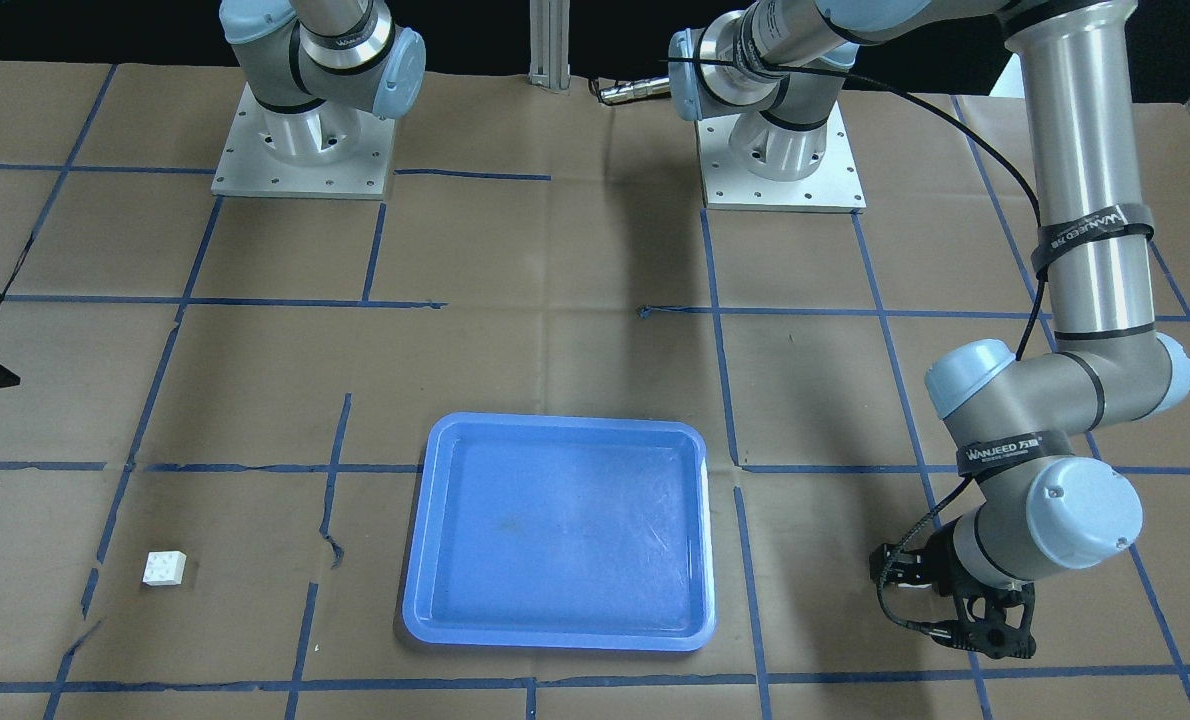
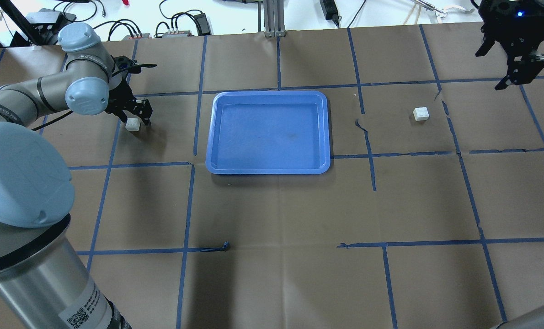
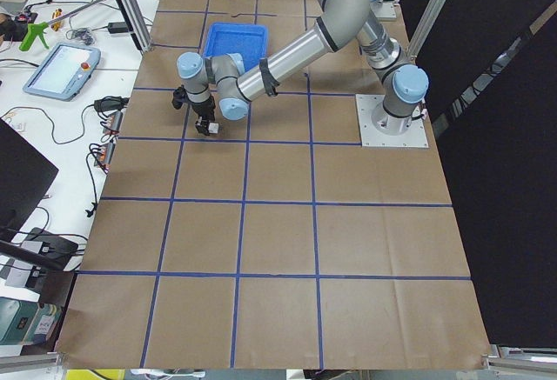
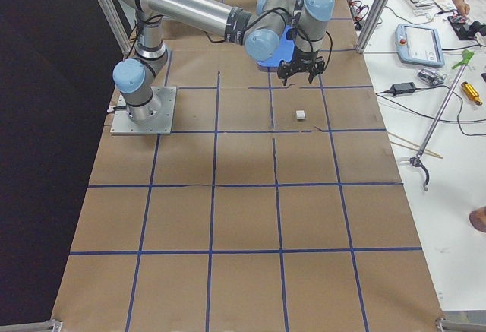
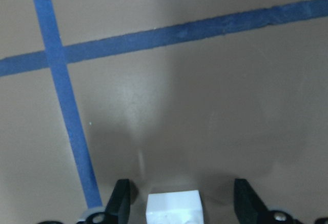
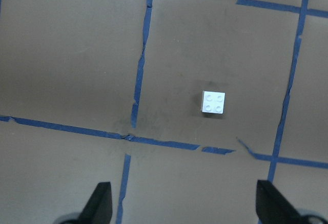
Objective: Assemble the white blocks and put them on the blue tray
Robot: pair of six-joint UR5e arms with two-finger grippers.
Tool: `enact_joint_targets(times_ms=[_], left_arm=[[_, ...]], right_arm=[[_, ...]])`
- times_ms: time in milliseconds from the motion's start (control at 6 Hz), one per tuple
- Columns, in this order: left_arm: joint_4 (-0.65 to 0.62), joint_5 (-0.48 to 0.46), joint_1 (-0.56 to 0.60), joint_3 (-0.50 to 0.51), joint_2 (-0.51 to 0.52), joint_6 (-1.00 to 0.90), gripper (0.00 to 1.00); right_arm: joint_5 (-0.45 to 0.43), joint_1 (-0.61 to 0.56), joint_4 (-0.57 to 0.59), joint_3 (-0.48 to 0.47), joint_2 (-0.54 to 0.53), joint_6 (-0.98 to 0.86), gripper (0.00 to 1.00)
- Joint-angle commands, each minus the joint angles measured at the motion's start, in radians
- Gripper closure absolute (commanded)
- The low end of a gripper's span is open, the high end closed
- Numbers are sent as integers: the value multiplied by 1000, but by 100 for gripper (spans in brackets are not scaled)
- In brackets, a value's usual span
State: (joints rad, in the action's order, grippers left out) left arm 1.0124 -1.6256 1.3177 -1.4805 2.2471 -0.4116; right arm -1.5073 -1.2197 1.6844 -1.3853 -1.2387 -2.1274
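Two white blocks lie well apart on the paper-covered table point(image 2: 276, 214), one on each side of the blue tray point(image 2: 268, 94), which sits between them. The first block point(image 5: 174, 208) rests on the table to the robot's left of the tray, directly between the fingers point(image 5: 121, 201) of the left gripper point(image 2: 137, 119). This gripper is low over the table, and its jaws stand apart on either side of the block. A strip of bare paper shows between the block and each finger, so nothing is gripped. A blue tape line point(image 5: 64, 106) runs just beside one finger. The second block point(image 6: 213, 102) lies studs up on the robot's right of the tray, apart from its rim. The right gripper point(image 6: 187, 206) hangs above the table, its jaws spread wide and holding nothing. In its wrist view the second block lies ahead of the fingertips, slightly right of the midline between them. In the overhead view the gripper stands farther from the robot and farther to its right than the block.
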Motion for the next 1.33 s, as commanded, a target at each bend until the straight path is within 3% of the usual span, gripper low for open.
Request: enact_joint_targets(times_ms=[0, 167, 333, 500, 667, 1000, 1167], left_arm=[[32, -17, -21, -23, -20, 11, 25], [28, -17, -21, -26, -20, 13, 40], [28, -14, -21, -26, -18, 13, 50], [26, -14, -21, -18, -18, 13, 73], [26, -14, -21, -18, -23, 13, 89], [29, -14, -15, -14, -61, -11, 99], [40, -13, 38, -20, -113, -150, 100]], right_arm=[[60, 0, 1, 66, 126, -85, 0], [126, 2, 41, 65, 165, -75, 0], [134, 2, 81, 60, 204, -65, 0], [151, 2, 84, 58, 229, 5, 0], [192, 3, 89, 42, 249, 21, 0], [278, 58, 179, -32, 268, 21, 0], [283, 58, 240, -70, 275, 21, 0]])
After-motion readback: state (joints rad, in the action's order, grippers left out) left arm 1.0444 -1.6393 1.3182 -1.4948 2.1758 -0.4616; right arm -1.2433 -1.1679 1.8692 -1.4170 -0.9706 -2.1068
